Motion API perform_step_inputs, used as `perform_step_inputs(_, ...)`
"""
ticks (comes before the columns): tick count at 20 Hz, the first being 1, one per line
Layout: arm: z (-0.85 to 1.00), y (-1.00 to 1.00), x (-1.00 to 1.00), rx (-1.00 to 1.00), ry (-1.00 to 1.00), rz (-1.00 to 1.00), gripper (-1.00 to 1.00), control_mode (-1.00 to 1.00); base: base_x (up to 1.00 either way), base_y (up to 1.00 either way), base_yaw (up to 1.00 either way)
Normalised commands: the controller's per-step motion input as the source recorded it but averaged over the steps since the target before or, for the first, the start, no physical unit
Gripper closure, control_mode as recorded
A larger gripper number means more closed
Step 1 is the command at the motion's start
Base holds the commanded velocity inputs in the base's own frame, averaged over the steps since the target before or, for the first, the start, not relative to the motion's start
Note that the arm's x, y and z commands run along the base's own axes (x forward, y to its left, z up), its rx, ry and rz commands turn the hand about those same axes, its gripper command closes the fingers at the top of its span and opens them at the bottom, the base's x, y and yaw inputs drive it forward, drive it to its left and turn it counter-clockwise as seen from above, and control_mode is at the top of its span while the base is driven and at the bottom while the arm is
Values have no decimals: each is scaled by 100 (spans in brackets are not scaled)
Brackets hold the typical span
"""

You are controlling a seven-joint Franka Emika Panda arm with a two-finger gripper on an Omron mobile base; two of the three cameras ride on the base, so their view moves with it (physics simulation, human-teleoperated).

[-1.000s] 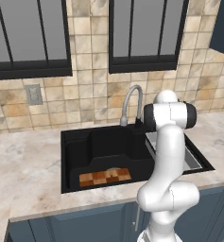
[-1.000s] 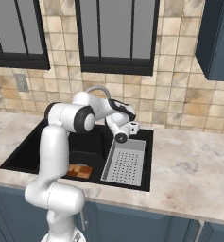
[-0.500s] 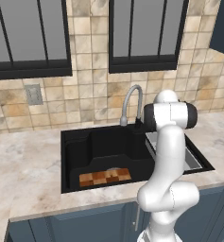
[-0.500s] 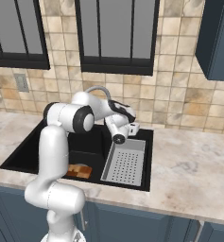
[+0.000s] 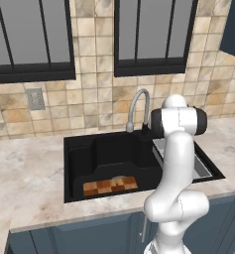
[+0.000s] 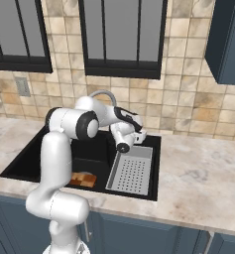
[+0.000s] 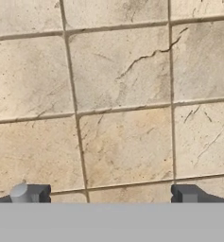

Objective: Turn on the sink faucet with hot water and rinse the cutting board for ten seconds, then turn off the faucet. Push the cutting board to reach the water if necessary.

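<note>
Gripper (image 7: 106,194) gapes wide, empty, facing the tiled wall (image 7: 123,94)

Very little has changed. In the right base view the gripper (image 6: 139,135) has moved slightly, a little to the left and lower. The arm's elbow has shifted only a bit in the left base view. Its jaws stand wide apart as before.
</note>
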Motion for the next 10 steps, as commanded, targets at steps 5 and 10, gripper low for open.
perform_step_inputs(5,-9,-83,-42,1,0,2,-100,-100,0,0,0)
perform_step_inputs(10,-7,-89,-36,3,0,4,-100,-100,0,0,0)
